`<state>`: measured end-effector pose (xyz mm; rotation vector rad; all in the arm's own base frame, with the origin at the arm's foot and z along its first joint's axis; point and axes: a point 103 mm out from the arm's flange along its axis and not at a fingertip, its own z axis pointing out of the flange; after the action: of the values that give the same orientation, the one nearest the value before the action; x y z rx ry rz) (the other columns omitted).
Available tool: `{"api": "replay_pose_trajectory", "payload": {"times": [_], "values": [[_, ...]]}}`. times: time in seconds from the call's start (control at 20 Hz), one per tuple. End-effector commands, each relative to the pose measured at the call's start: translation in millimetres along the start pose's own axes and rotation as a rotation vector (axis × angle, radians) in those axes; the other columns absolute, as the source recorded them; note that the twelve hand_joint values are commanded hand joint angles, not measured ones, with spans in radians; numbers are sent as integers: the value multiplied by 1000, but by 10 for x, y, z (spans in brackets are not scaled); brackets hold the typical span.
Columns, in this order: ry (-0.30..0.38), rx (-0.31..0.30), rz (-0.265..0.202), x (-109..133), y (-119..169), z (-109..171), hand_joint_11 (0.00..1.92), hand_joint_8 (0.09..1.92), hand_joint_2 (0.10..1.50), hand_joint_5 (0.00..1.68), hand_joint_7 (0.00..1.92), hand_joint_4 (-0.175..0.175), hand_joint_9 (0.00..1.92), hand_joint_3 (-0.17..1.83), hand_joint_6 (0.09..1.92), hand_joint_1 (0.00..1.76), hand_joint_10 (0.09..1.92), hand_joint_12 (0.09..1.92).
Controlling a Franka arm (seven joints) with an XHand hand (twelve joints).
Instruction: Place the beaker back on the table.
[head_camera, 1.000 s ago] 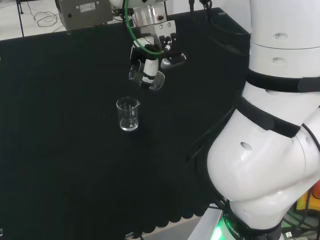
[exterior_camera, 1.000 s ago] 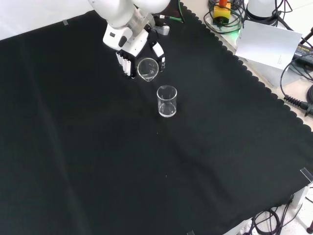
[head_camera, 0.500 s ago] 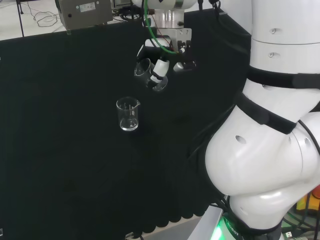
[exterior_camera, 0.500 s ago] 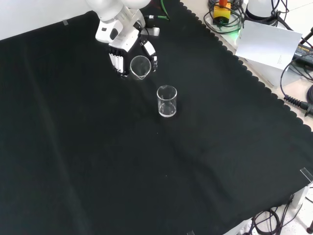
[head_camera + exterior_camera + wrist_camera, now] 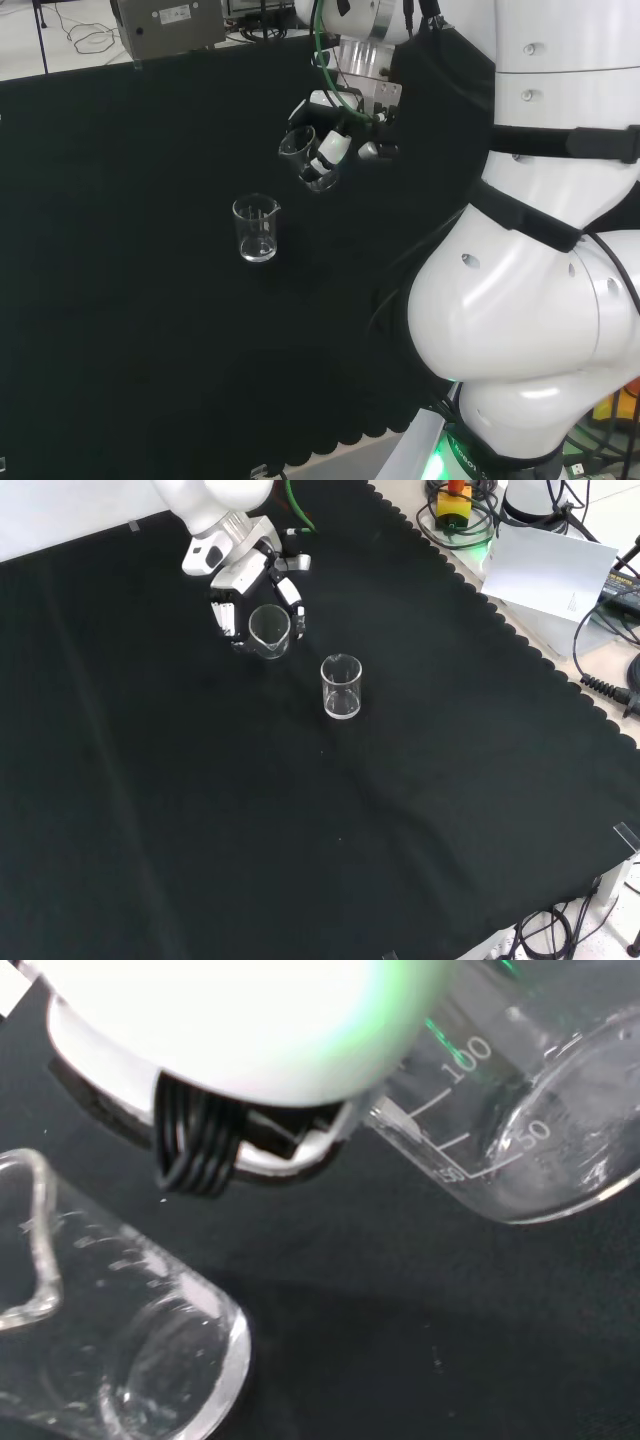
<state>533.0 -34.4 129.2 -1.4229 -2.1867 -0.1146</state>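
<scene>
Swung rightward and slightly down in the head view over the last second, and leftward in the front view, carrying the load away from the standing vessel. Now hangs above the black cloth-covered bench [image 5: 120,300], black-and-white robot hand [image 5: 232,578] with fingers curled around a small clear glass beaker [image 5: 269,630], which sits tilted in the grip, mouth turned toward the front camera and spout low, base pointing down, away from the palm. Held clear of the cloth, not touching it.

Stands upright on the cloth, a second clear glass beaker with a spout [image 5: 341,686], just beside the held one: down and to the right of it in the front view, down and to the left of it in the head view [image 5: 256,228].

Matters most for the set-down: long axis of the held beaker lies well off vertical, so likely needs rotating upright before lowering, onto bare cloth on the side away from the standing beaker to avoid a knock.
</scene>
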Motion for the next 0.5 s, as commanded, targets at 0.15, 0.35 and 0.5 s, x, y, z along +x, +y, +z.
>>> {"api": "replay_pose_trajectory", "payload": {"times": [0.15, 0.35, 0.5], "values": [[156, -84, -58, -327, 171, 167, 1170, 746, 432, 1251, 1333, -175, 1662, 952, 786, 1451, 149, 708], [184, -106, -64, -406, 221, 230, 1170, 758, 436, 1245, 1330, -175, 1666, 949, 802, 1451, 118, 707], [219, -130, -62, -484, 250, 239, 1168, 767, 438, 1242, 1328, -175, 1667, 948, 812, 1450, 103, 708]]}}
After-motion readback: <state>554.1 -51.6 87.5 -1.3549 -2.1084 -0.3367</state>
